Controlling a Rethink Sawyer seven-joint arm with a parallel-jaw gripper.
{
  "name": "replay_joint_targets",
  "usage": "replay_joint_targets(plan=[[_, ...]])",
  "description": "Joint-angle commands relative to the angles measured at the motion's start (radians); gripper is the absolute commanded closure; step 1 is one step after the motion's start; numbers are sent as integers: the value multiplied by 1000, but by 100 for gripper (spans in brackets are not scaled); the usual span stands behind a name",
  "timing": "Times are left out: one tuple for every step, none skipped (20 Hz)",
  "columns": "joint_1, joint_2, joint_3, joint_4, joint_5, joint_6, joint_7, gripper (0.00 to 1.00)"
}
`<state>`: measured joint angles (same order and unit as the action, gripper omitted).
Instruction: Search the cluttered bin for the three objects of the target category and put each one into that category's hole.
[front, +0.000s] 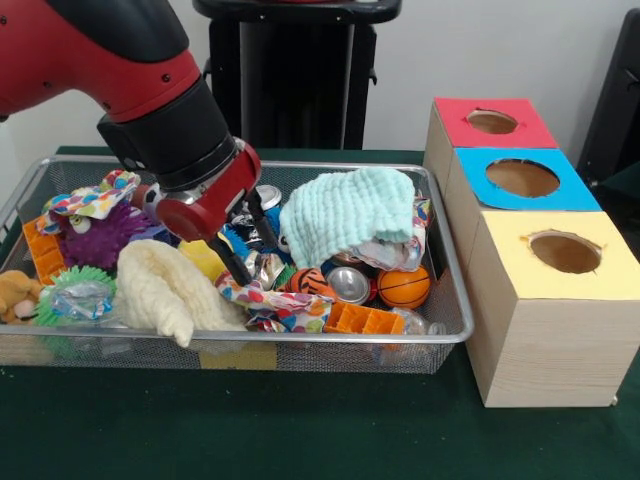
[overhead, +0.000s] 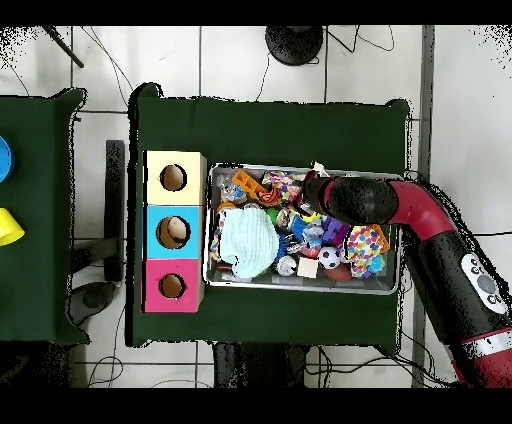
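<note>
Reaching into the cluttered bin (front: 455, 335), jaws (front: 243, 245) parted.

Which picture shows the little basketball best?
The front view. There the small orange basketball sits in plain sight near the wire bin's right end, black seams showing, under the edge of the mint cloth. In the overhead view I cannot pick it out among the clutter.

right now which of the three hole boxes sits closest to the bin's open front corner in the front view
The yellow-topped box. It stands nearest the camera, beside the wire bin at its front right corner; the blue-topped box is in the middle and the red-topped box is farthest back.
</note>
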<state>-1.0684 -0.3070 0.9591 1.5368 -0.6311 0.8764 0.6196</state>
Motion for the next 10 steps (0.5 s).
replay_joint_targets(plan=[[2,42,-11,13,-77,-14,-240,0],[5,38,-18,10,-86,-23,-229,0],[5,39,-19,7,-90,-26,-228,0],[5,40,-21,5,-94,-28,-226,0],[4,38,-23,4,-102,-30,-228,0],[3,35,-24,3,-109,-32,-230,0],[2,37,-26,1,-107,-33,-216,0],[0,39,-27,-1,-106,-35,-203,0],[0,38,-26,-1,-109,-41,-197,0],[-1,38,-25,-1,-113,-47,-191,0]])
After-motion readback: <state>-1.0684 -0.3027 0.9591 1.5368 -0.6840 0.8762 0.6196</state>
